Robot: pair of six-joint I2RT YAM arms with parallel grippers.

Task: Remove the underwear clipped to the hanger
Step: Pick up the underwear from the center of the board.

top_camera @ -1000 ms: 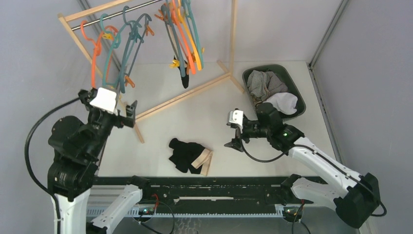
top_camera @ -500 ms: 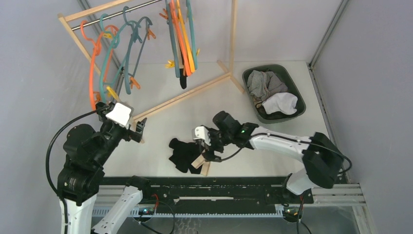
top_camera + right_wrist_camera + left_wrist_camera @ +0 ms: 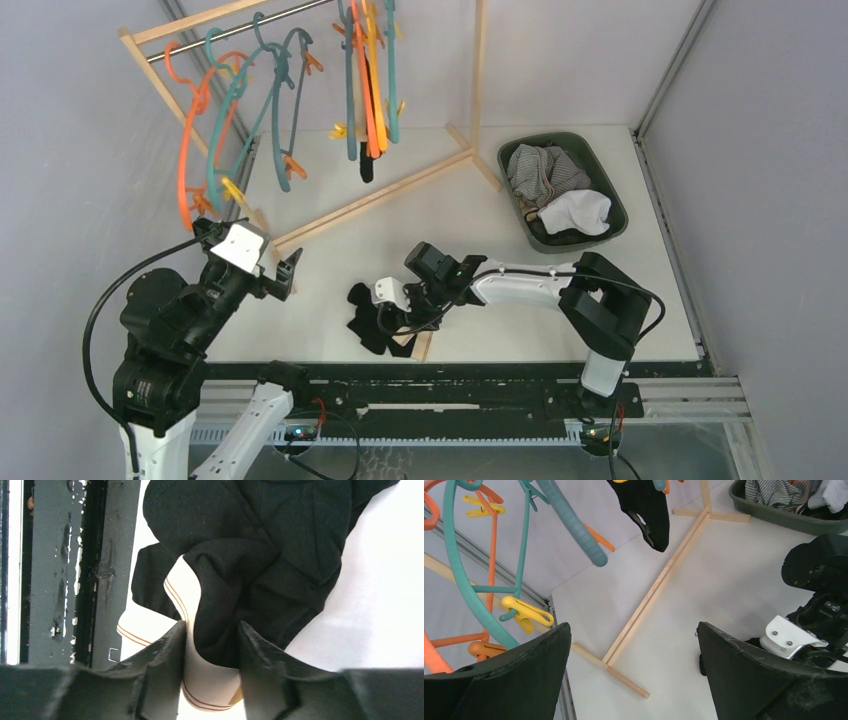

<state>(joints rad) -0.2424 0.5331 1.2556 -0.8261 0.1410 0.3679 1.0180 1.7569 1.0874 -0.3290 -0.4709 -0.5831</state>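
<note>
A black underwear (image 3: 367, 168) (image 3: 649, 510) hangs clipped under the bunched orange and teal hangers (image 3: 366, 80) on the rack. Another black underwear (image 3: 372, 312) (image 3: 260, 540) with a cream waistband lies crumpled on the table near the front edge. My right gripper (image 3: 398, 322) (image 3: 212, 650) is down on it, closing on a fold of its black cloth and waistband. My left gripper (image 3: 262, 262) (image 3: 633, 627) hovers wide open by the rack's left foot with nothing between its fingers.
The wooden rack (image 3: 380, 195) (image 3: 659, 585) spreads its base bars across the table. More orange and teal hangers with yellow clips (image 3: 235, 120) (image 3: 521, 612) hang near my left arm. A green bin (image 3: 612, 195) (image 3: 774, 517) with clothes stands at the back right.
My right arm swung left from the bin to the black underwear on the table and began closing on it. My left arm shifted slightly right and down, staying open. The hangers swung.
</note>
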